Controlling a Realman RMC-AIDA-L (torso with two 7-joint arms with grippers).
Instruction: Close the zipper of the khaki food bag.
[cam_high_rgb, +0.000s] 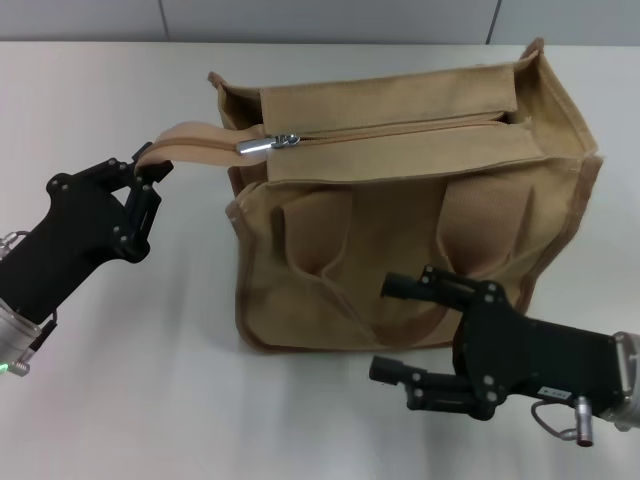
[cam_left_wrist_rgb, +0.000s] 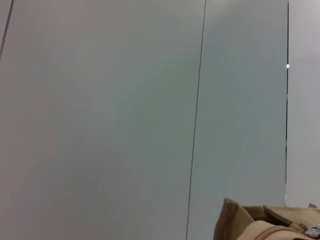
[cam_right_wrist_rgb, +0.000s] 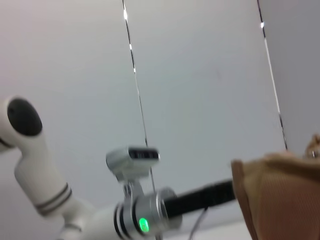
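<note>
Right hand (cam_high_rgb: 392, 328) over white table (cam_high_rgb: 120, 400).

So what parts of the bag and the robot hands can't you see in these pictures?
- Inside of the khaki food bag: hidden in every view by its top flaps.
- Zipper far end: head view, tucked under the flaps.
- Left gripper: shut on the fabric tab; its wrist view shows mostly wall.
- Right gripper: open beside the bag; its fingers are missing from its wrist view.
</note>
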